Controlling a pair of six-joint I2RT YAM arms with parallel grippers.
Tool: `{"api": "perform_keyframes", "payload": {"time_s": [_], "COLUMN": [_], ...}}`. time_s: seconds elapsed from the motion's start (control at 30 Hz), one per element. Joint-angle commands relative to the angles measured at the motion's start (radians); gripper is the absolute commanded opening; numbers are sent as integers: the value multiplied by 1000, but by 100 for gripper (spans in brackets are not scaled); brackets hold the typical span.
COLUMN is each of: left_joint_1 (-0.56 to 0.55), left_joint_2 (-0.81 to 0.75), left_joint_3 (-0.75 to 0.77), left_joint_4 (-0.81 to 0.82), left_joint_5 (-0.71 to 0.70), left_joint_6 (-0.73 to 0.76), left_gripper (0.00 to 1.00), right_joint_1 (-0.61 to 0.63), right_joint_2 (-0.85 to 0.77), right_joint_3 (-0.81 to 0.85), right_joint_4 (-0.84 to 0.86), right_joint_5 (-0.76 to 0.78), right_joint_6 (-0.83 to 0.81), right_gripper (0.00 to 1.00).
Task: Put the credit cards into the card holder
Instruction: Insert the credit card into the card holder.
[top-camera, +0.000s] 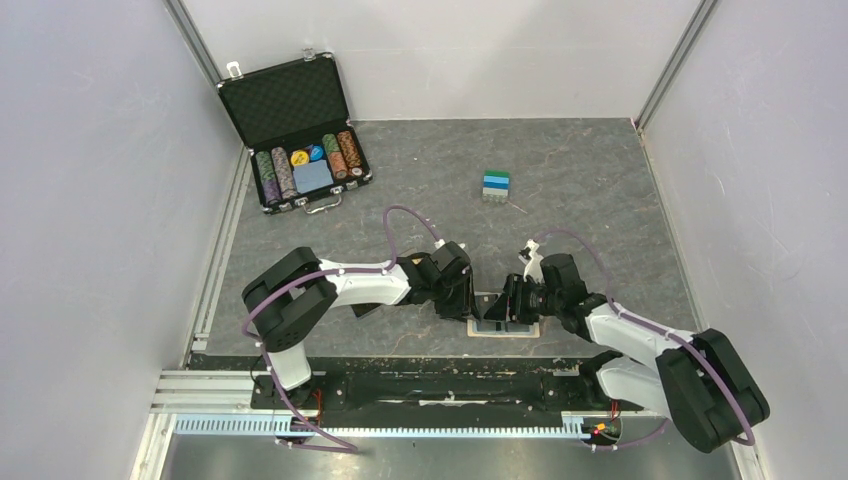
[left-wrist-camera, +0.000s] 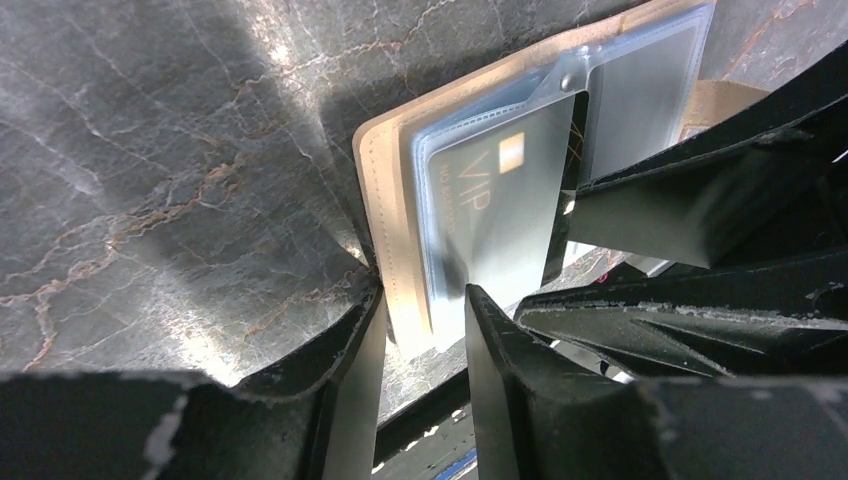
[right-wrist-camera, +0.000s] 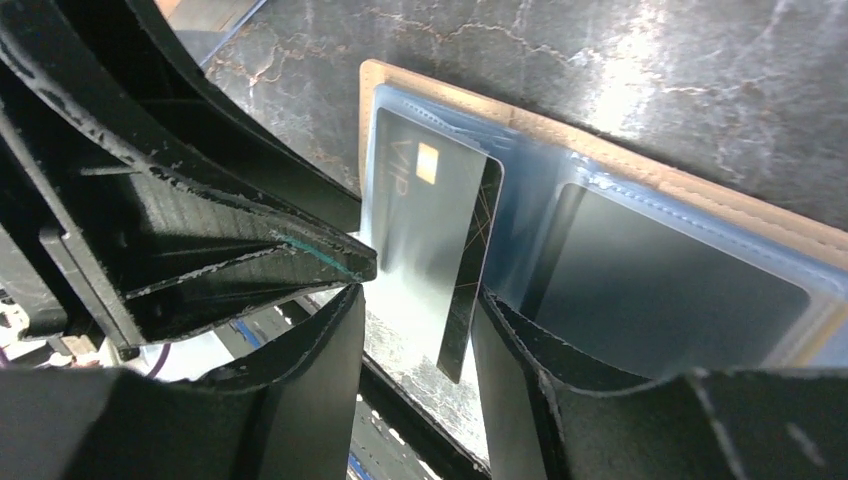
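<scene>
1. Dark marble table (top-camera: 600, 200): the tan card holder (left-wrist-camera: 385, 200) lies open at its 6 o'clock edge.
2. My left pincer (left-wrist-camera: 422, 298), released, straddles the holder's edge.
3. My right pincer (right-wrist-camera: 418, 295) straddles the partly sleeved VIP card (right-wrist-camera: 430, 220); I cannot tell whether it clenches.

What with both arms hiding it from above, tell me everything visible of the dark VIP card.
The VIP card is glossy dark grey plastic with a gold chip and gold lines. It lies partly inside a clear sleeve of the open tan card holder, its near end protruding between the fingers of the right gripper; contact unclear.
</scene>
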Motion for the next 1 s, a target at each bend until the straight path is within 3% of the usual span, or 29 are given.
{"api": "perform_keyframes", "payload": {"time_s": [0.0,0.17,0.23,0.33,0.57,0.8,0.97], "left_joint_1": [-8,-10,-10,-10,-10,-10,-9], "left_joint_2": [4,-10,-23,-58,-140,-213,-254], "left_joint_3": [-11,8,8,8,2,-52,-75], "left_joint_4": [78,45,28,-25,-153,-207,-221], "left_joint_5": [15,14,6,-30,-112,-152,-82], "left_joint_6": [-46,-27,-20,-3,30,16,-2], "left_gripper": [40,37,36,38,46,59,65], "right_joint_1": [13,16,18,19,26,32,33], "right_joint_2": [26,32,34,17,-96,-209,-291], "right_joint_3": [-57,-100,-98,-82,-9,5,45], "right_joint_4": [101,215,208,138,-125,-251,-388], "right_joint_5": [-62,-118,-116,-82,64,107,177], "right_joint_6": [50,118,114,80,-5,-21,-55], "right_gripper": [45,35,31,32,62,87,94]}}
